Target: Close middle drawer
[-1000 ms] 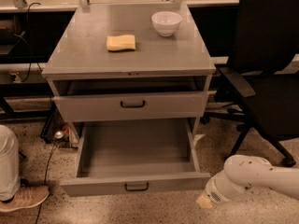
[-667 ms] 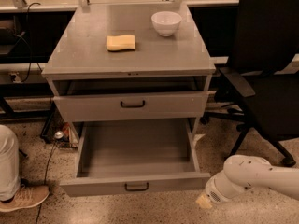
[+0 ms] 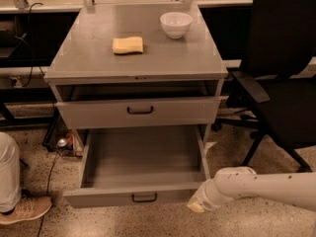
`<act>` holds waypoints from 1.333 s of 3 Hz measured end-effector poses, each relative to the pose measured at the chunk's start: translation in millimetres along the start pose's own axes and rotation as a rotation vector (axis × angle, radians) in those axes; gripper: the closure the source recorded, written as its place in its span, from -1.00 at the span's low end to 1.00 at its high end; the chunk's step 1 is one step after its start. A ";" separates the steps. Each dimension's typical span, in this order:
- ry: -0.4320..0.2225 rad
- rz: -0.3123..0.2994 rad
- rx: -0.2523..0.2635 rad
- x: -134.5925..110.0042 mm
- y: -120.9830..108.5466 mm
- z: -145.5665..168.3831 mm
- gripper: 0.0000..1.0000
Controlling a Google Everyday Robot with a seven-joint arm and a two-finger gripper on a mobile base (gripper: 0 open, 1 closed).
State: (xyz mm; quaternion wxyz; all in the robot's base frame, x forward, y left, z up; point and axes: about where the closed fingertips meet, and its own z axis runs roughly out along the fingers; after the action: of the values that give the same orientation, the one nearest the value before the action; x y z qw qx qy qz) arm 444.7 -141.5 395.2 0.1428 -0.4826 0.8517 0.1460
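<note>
You're in the approach step: the middle drawer [image 3: 106, 198] is fully pulled out, its long shallow tray reaching well forward of the tabletop's [image 3: 89, 63] front edge and its low front panel nearest the camera. The tray looks empty. Your gripper [image 3: 196, 206] sits low, just beside the right end of that front panel, roughly below and forward of the tabletop's front right corner. I can't make out contact yet, and I can't tell whether the gripper is open or closed. The white arm [image 3: 266, 184] comes in from the right.

Next move, as I read it: get the gripper squarely onto the front panel, nearer the small black handle [image 3: 144, 197] than the corner, and push straight back toward the cabinet. Pressing at the right end alone could skew the drawer on its runners.

Now the count. Two drawers show: the pulled-out one, and one taller-fronted drawer [image 3: 98, 113] above it, slightly ajar under the front edge. Two black handles, one each. On the tabletop: one yellow sponge [image 3: 128, 45] left of centre and one white bowl [image 3: 176, 23] toward the far right corner. One black chair [image 3: 286, 83] stands off the right edge, and one shoe [image 3: 27, 209] shows on the floor at left.
</note>
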 end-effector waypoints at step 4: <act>-0.115 -0.361 0.179 -75.2 -49.1 25.7 1.00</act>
State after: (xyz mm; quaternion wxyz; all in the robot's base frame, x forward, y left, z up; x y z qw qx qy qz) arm 526.9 -97.0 395.0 0.2572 -0.6038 0.7514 0.0690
